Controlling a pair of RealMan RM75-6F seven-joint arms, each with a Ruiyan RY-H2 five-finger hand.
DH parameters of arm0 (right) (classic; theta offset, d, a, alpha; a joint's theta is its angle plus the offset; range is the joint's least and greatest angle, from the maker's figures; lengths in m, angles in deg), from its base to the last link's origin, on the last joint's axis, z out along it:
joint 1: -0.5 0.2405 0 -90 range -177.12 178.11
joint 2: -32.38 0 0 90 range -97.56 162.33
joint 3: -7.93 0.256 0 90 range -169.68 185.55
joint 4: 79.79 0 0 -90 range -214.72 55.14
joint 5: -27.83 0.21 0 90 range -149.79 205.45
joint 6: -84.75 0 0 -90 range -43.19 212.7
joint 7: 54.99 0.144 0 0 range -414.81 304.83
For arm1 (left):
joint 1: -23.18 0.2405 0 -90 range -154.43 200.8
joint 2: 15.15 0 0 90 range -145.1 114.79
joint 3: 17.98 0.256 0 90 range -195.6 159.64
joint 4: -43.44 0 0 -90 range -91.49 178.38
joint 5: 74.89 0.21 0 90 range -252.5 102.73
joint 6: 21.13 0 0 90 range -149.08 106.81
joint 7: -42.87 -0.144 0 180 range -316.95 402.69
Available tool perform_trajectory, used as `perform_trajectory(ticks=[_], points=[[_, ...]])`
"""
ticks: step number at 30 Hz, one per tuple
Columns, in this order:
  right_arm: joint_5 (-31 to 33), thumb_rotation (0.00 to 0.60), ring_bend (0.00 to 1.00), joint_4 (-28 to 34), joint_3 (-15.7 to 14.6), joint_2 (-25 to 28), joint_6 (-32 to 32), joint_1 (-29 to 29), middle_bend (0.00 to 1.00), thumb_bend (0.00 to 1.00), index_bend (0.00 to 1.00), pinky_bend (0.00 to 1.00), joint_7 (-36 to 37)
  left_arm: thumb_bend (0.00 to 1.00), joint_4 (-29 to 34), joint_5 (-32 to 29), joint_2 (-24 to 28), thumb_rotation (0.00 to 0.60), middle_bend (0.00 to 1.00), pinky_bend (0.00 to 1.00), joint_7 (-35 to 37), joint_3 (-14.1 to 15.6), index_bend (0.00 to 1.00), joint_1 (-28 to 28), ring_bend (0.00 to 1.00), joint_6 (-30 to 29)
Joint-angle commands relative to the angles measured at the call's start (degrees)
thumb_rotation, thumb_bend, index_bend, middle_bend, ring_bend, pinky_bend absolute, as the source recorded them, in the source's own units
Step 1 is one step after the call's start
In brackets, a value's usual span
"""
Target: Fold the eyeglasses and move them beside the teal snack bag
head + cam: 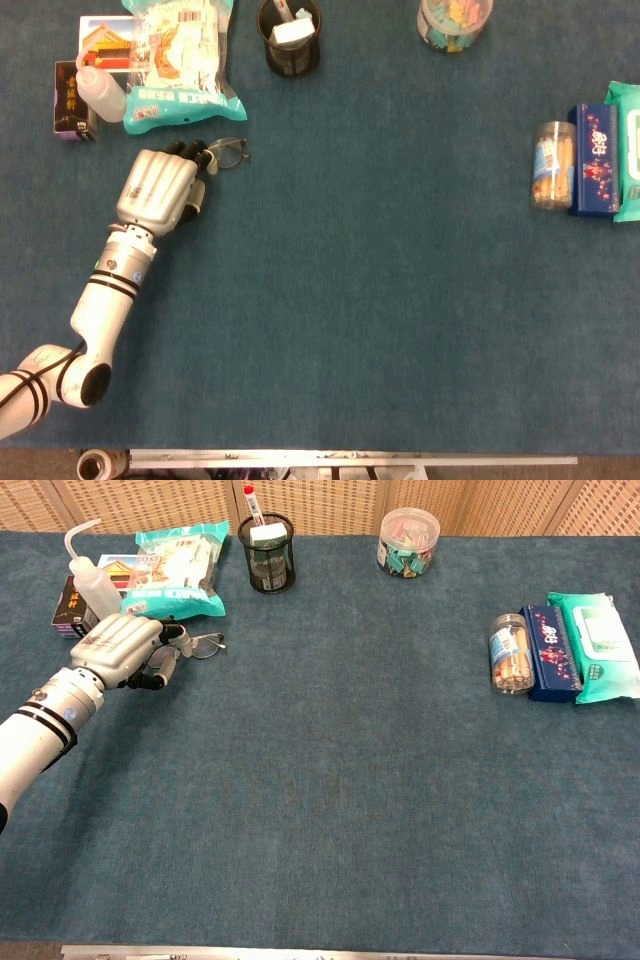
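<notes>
We list, at the far left: squeeze bottle (100, 93), dark box (69, 97). Centre back: mesh cup (290, 38), clear tub (455, 22). Right edge: jar (551, 166), blue box (594, 159), wipes pack (627, 151).

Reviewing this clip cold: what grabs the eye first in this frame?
The silver left hand at the table's left, its dark fingertips at the eyeglasses, which lie on the blue cloth just below the teal snack bag. Whether it grips them cannot be told. Next, the cluster at the far right edge: a clear jar, a dark blue box and a green wipes pack side by side.
</notes>
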Motion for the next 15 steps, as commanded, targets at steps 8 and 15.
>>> perform_trajectory(ticks=[8,15], points=[[-0.2,0.6,0.32,0.3,0.1,0.2,-0.4,-0.1,0.34,0.17,0.23,0.54,0.0,0.59,3.2,0.7,2.1,0.6,0.29,0.54,0.5,-0.4,0.36,0.8,0.31,-2.5],[-0.4,0.6,0.32,1.4,0.4,1.2,-1.6,-0.5,0.34,0.17,0.23,0.54,-0.4,0.59,13.9,2.3,10.3,0.6,0.29,0.54,-0.1,-0.8,0.35,4.0,0.31,-8.9]])
